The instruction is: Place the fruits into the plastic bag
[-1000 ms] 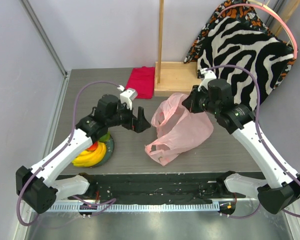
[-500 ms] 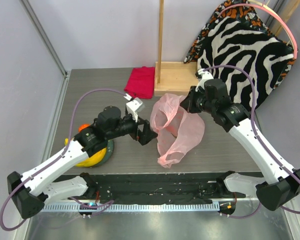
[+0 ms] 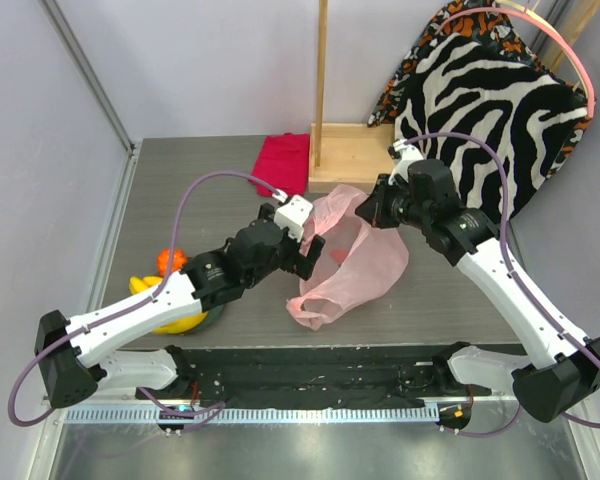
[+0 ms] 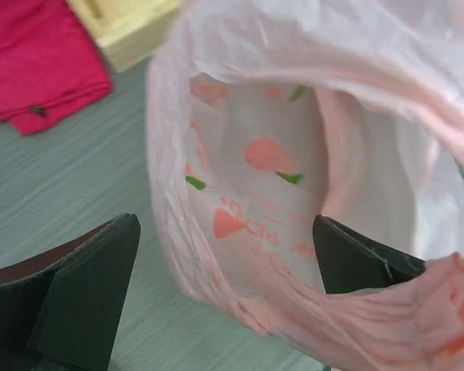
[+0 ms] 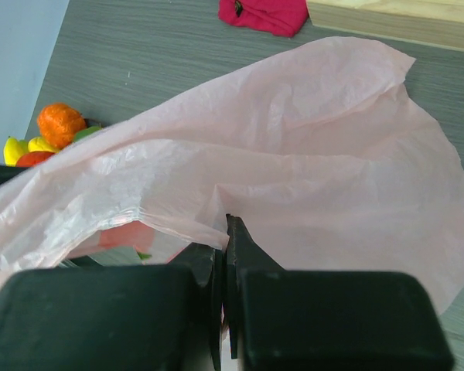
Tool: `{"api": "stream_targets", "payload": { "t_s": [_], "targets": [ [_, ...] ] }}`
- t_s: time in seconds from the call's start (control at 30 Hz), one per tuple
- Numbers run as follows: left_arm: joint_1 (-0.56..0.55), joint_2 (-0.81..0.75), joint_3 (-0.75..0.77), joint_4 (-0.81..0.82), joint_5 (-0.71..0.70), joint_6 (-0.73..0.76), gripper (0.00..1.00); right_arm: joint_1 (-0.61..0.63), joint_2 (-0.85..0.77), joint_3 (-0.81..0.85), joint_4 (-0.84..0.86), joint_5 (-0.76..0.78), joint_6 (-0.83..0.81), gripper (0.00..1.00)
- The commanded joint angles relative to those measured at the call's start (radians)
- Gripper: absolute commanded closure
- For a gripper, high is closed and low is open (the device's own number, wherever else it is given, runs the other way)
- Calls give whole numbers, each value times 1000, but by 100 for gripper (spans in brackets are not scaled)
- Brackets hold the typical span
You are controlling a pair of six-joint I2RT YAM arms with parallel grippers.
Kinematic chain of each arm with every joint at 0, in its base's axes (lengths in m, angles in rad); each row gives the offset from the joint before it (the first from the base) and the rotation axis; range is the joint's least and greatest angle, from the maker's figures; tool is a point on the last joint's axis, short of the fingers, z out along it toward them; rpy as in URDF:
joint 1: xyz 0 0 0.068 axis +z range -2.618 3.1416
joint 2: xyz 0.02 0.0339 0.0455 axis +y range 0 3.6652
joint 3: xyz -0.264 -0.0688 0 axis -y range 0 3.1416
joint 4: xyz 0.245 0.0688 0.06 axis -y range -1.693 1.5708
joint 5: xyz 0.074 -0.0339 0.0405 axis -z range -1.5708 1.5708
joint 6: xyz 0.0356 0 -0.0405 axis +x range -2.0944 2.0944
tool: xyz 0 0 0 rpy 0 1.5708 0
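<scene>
the plastic bag (image 3: 355,265), mid-table, is held open, pinched at its rim by the right gripper (image 5: 226,232); the left gripper (image 4: 224,236) is spread wide, empty, at its mouth; the bag's rim is to be gripped by the left gripper next

Thin, crinkled plastic bag (image 3: 365,262) — translucent

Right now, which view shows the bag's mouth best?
Left wrist: it looks straight into the open bag, prints visible inside. Top shows the whole bag, mouth partly behind the left gripper. Right wrist shows only its outer film, pinched by the right gripper.
</scene>
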Motion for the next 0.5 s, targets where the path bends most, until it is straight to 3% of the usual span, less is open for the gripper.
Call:
{"api": "stream_targets", "payload": {
  "t_s": [0.0, 0.13, 0.23, 0.27, 0.33, 0.37, 0.47],
  "targets": [
    [0, -12, 34, 88, -213, 26, 0, -2, -41, -8, 34, -31, -9, 99],
    [0, -16, 27, 131, -204, 55, 0, -2, -49, -23, 34, -40, -13, 99],
    [1, -12, 24, 181, -159, 97, 14, -2, -53, -35, 34, -50, -12, 99],
    [1, -9, 26, 188, -147, 112, 28, -2, -53, -39, 36, -61, -10, 99],
    [1, 5, 35, 202, -145, 130, 40, -3, -60, -46, 36, -69, -7, 99],
    [1, 11, 40, 202, -159, 138, 56, -3, -64, -48, 37, -79, -9, 99],
    [29, 36, 75, 190, -156, 155, 83, -2, -73, -66, 46, -102, -7, 99]
  ]
}}
